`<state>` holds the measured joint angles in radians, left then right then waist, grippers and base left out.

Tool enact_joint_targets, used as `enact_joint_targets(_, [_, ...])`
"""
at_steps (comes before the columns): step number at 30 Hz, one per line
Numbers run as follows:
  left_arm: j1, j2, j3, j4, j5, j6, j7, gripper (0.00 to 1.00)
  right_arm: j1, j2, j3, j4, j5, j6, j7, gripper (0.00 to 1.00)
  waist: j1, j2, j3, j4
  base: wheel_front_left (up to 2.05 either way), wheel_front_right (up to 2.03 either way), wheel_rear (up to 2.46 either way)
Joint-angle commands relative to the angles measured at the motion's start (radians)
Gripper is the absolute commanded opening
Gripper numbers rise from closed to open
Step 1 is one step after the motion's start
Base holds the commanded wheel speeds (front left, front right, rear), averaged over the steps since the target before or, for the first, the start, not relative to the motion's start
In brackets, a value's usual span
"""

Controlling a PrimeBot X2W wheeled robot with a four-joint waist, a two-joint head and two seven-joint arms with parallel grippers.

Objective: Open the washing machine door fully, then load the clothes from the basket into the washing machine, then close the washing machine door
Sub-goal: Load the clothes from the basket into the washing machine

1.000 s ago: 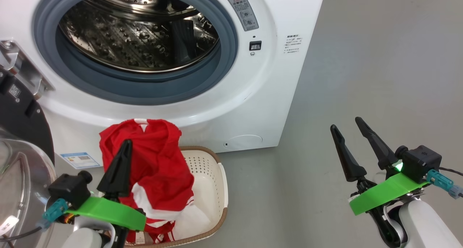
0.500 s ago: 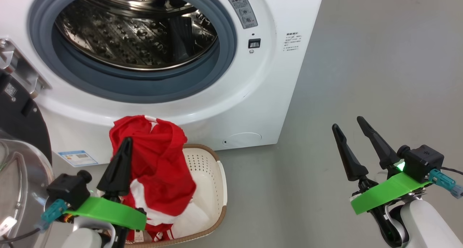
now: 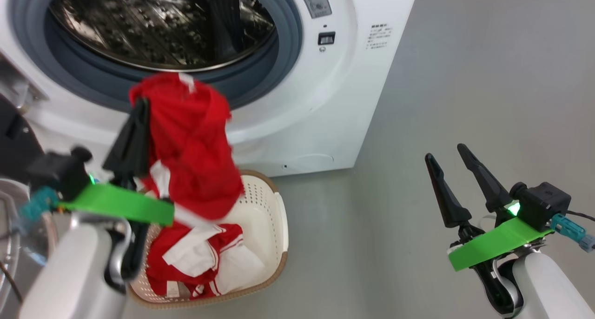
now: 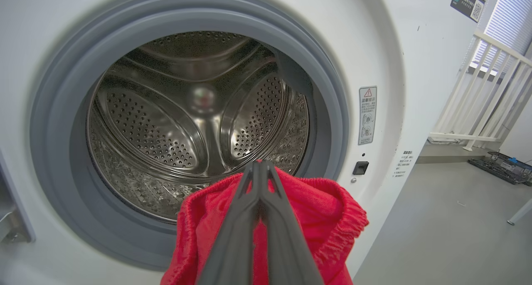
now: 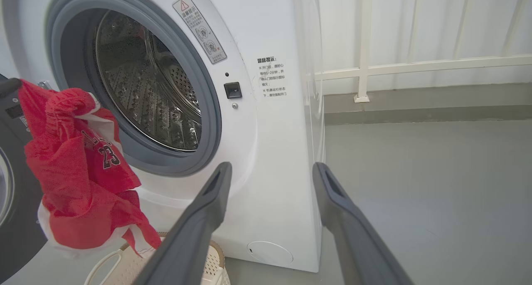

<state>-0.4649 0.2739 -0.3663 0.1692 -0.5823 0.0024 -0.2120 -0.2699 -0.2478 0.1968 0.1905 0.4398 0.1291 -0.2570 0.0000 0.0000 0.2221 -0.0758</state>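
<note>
My left gripper [image 3: 141,106] is shut on a red garment [image 3: 190,142] of the clothes and holds it up in front of the lower rim of the washing machine [image 3: 325,100] opening. In the left wrist view the shut gripper [image 4: 258,165] points into the steel drum [image 4: 195,123], with red fabric [image 4: 320,210] draped around the fingers. More red and white clothes [image 3: 195,258] lie in the cream basket [image 3: 276,226] on the floor below. The washing machine door [image 3: 11,144] hangs open at the left. My right gripper [image 3: 445,152] stands open and empty over the floor at the right.
Grey floor [image 3: 465,77] stretches to the right of the machine. A white railing [image 5: 361,69] runs along the wall behind it. A dark flat object [image 4: 503,168] lies on the floor far to the right. The basket sits close against the machine's front.
My left gripper has risen with the red garment, from just above the basket to the lower edge of the drum opening. The head view shifted slightly. The right gripper has stayed put.
</note>
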Motion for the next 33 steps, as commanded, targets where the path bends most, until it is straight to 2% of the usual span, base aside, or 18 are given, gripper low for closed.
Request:
enact_joint_targets(1, [-0.061, 0.032, 0.042, -0.013, 0.003, -0.010, 0.004, 0.00, -0.021, -0.001, 0.017, -0.028, -0.009, 0.002, -0.005, 1.00, 0.0000, 0.0000, 0.023, -0.010, 0.00, 0.00, 0.00])
enact_joint_targets(9, [-0.270, 0.038, 0.060, 0.087, 0.006, -0.031, 0.020, 0.00, -0.047, 0.024, 0.016, -0.041, -0.024, 0.002, -0.005, 1.00, 0.0000, 0.0000, 0.118, -0.038, 0.00, 0.00, 0.00])
enact_joint_targets(20, [-0.557, 0.043, 0.078, 0.397, 0.005, -0.068, 0.017, 0.00, -0.104, 0.070, 0.018, -0.064, -0.050, 0.002, -0.005, 1.00, 0.0000, 0.0000, 0.280, -0.099, 0.00, 0.00, 0.00])
enact_joint_targets(33, [-0.773, 0.034, 0.065, 0.696, 0.016, -0.098, -0.018, 0.00, -0.146, 0.111, 0.023, -0.084, -0.072, 0.002, -0.005, 1.00, 0.0000, 0.0000, 0.395, -0.154, 0.00, 0.00, 0.00])
